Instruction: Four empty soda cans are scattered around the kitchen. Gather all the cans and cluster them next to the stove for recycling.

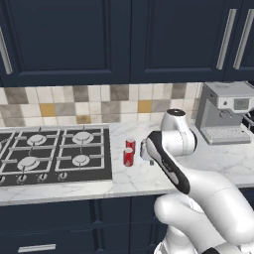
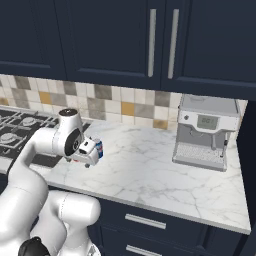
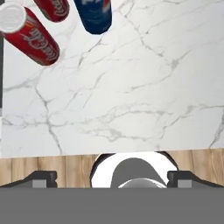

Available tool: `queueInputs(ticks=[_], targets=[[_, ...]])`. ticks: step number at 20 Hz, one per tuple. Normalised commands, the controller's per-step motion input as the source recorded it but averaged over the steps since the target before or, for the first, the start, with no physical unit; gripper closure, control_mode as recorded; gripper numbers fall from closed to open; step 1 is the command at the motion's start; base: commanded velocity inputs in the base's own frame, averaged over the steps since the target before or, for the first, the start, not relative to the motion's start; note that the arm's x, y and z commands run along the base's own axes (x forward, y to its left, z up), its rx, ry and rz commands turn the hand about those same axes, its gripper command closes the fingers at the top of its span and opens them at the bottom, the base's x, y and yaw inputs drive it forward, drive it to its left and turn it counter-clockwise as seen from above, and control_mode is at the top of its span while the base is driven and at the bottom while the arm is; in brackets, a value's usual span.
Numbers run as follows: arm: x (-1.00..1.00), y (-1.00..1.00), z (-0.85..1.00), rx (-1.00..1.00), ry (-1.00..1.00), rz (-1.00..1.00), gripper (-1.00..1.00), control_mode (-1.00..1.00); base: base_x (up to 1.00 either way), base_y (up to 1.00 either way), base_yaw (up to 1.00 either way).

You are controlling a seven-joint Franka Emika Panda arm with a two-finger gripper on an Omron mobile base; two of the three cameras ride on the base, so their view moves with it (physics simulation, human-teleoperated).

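Observation:
Two red soda cans (image 1: 130,145) (image 1: 128,157) stand upright on the marble counter just right of the black stove (image 1: 54,154). In the hand view both red cans (image 3: 30,33) (image 3: 54,8) show at the top left, with a dark blue-purple can (image 3: 94,15) beside them. That blue can (image 2: 100,148) peeks out from behind the hand in the right base view. My gripper (image 2: 88,162) (image 3: 112,177) hangs open over bare marble near the counter's front edge, just right of the cans, touching none of them. Nothing is between its fingers.
A silver coffee machine (image 1: 225,111) (image 2: 207,132) stands at the back right of the counter. Navy wall cabinets (image 1: 124,39) hang overhead. Wood floor (image 3: 43,164) shows past the counter's front edge. The stove (image 2: 20,127) lies left of the arm.

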Motion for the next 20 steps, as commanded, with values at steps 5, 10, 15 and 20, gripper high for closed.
queueInputs(ticks=[5, 10, 15, 20], targets=[[0.00, 0.00, 0.00, 0.00, 0.00, 0.00, -1.00, 1.00, -0.24, 0.00, 0.00], [0.00, 0.00, 0.00, 0.00, 0.00, 0.00, -1.00, 1.00, -0.65, 0.01, 0.04], [0.00, 0.00, 0.00, 0.00, 0.00, 0.00, -1.00, 1.00, -0.56, 0.03, 0.05], [0.00, 0.00, 0.00, 0.00, 0.00, 0.00, -1.00, 1.00, -0.31, 0.05, 0.59]])
